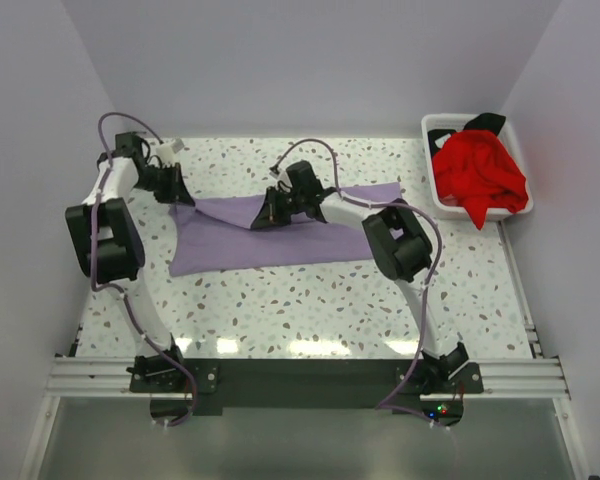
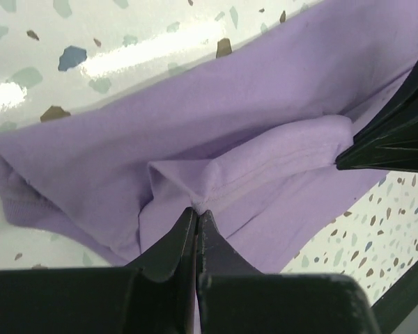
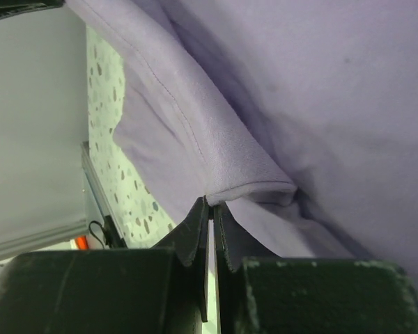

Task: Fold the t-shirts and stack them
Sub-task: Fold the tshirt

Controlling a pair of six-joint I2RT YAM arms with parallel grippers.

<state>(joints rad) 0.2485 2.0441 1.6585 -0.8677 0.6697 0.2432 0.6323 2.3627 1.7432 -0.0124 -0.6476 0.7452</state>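
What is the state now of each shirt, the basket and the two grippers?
lavender t-shirt: flat on table, edge pinched up.
white basket: upright, holding two shirts.
red t-shirt: crumpled in basket, hanging over rim.
black t-shirt: crumpled in basket, mostly hidden.
left gripper: shut on lavender t-shirt.
right gripper: shut on lavender t-shirt.

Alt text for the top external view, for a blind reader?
A lavender t-shirt lies spread on a speckled table, the left gripper closed on its far-left corner and the right gripper on a raised fold left of the middle. At far right, a white basket holds a red t-shirt and a black t-shirt.
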